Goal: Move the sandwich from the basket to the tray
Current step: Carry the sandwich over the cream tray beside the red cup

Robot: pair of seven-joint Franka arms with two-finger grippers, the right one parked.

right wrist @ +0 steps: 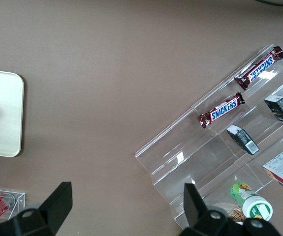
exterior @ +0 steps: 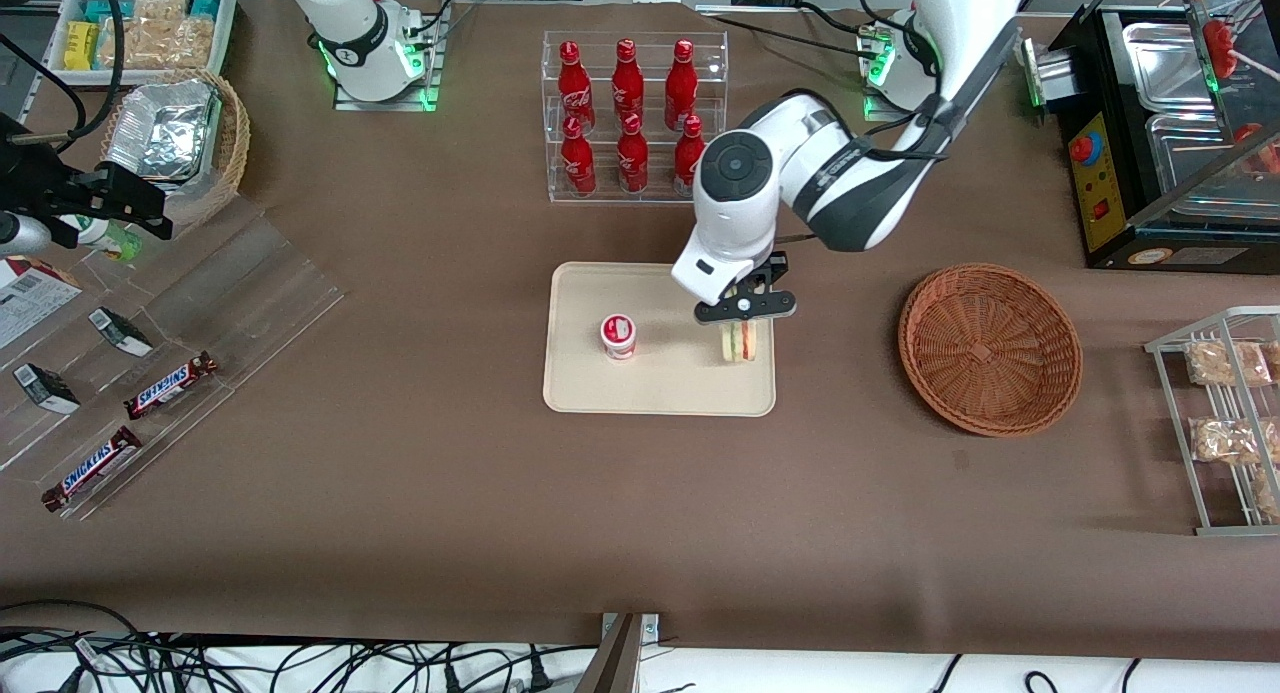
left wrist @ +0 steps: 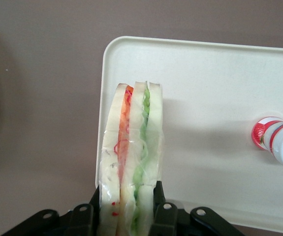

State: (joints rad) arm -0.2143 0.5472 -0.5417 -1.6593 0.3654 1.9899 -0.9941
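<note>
The sandwich [exterior: 741, 341] [left wrist: 130, 147], a wrapped wedge with pale bread and red and green filling, is held on edge over the cream tray [exterior: 660, 388] [left wrist: 215, 88], at the tray's edge nearest the basket. My left gripper [exterior: 745, 308] [left wrist: 127, 209] is shut on the sandwich, one black finger pressed against each bread face. The sandwich hangs clear above the tray. The reddish-brown wicker basket [exterior: 990, 348] sits empty, toward the working arm's end of the table.
A small red-and-white cup [exterior: 619, 335] [left wrist: 279, 142] stands on the tray beside the sandwich. A clear rack of red bottles [exterior: 630, 113] stands farther from the front camera than the tray. Snickers bars [exterior: 170, 385] lie on a clear stand toward the parked arm's end.
</note>
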